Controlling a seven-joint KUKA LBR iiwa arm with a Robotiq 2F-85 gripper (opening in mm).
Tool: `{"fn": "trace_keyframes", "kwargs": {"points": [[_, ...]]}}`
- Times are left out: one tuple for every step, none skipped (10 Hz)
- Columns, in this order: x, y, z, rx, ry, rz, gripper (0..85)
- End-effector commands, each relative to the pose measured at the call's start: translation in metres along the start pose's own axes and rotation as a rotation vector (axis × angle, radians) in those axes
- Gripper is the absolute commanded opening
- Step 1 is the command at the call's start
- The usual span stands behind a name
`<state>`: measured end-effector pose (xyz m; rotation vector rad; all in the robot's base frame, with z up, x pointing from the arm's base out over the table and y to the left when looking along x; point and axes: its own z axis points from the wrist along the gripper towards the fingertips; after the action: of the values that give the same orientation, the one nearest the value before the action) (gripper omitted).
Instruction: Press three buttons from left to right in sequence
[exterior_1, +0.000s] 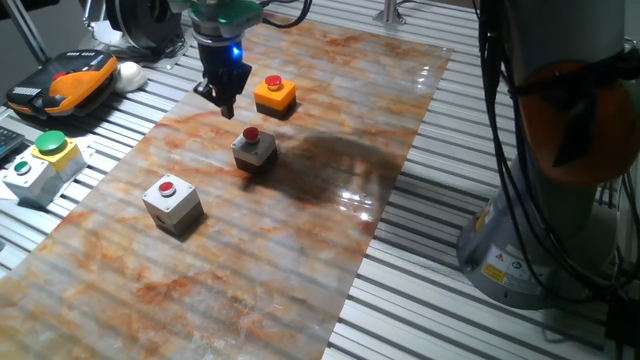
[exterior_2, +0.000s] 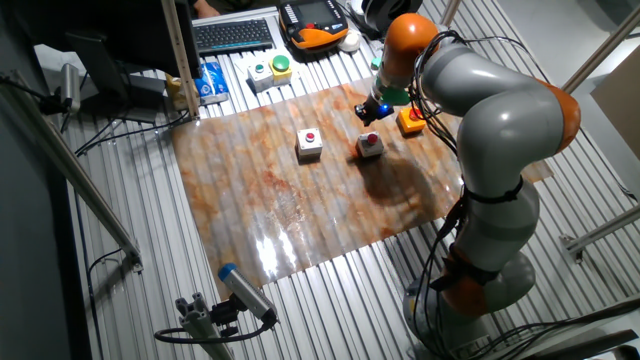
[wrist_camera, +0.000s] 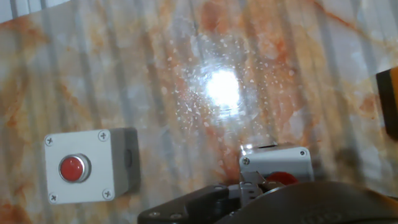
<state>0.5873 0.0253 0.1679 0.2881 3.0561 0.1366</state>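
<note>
While you look across the marbled mat in one fixed view, you find the three buttons strung along a diagonal that runs from the near left toward the far edge. At the left sits the grey-white box, well in from the mat's left edge, its red cap facing up. Next along comes the middle box, also grey-white with a red cap, roughly midway between the other two. At the far end lies the orange box, about as tall as the others and well in from the mat's far edge.

Your gripper hangs above the mat, pointing down, between the middle box and the orange box and a little to their left. It touches neither in this view. You can tell that the fingers are pressed together, since the dark tips merge into one shape.

Off the mat's left edge, on the slatted bench, you see a grey box with a green button and, farther back, an orange-and-black pendant.

From the hand view you get the left box at the lower left and the middle box partly hidden behind the gripper body at the bottom edge.
</note>
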Motion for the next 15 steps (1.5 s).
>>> {"fn": "trace_keyframes", "kwargs": {"points": [[-0.002,-0.001,0.002,0.027,-0.011,-0.002,0.0],[-0.006,-0.004,0.005,0.059,-0.024,-0.006,0.0],[-0.009,-0.008,0.008,0.065,-0.029,-0.005,0.0],[-0.012,-0.010,0.009,0.070,-0.024,-0.003,0.0],[-0.016,-0.008,0.010,0.071,-0.017,0.005,0.0],[-0.022,-0.001,0.010,0.073,-0.007,0.018,0.0],[-0.025,0.004,0.010,0.075,-0.006,0.028,0.0],[-0.028,0.009,0.010,0.074,-0.003,0.032,0.0],[-0.029,0.014,0.012,0.065,-0.004,0.037,0.0],[-0.028,0.024,0.019,0.076,-0.014,0.049,0.0],[-0.026,0.032,0.022,0.071,-0.013,0.059,0.0],[-0.025,0.039,0.023,0.068,-0.009,0.069,0.0],[-0.024,0.047,0.024,0.067,-0.007,0.080,0.0],[-0.025,0.060,0.025,0.073,-0.006,0.098,0.0],[-0.027,0.071,0.023,0.073,0.001,0.114,0.0]]}}
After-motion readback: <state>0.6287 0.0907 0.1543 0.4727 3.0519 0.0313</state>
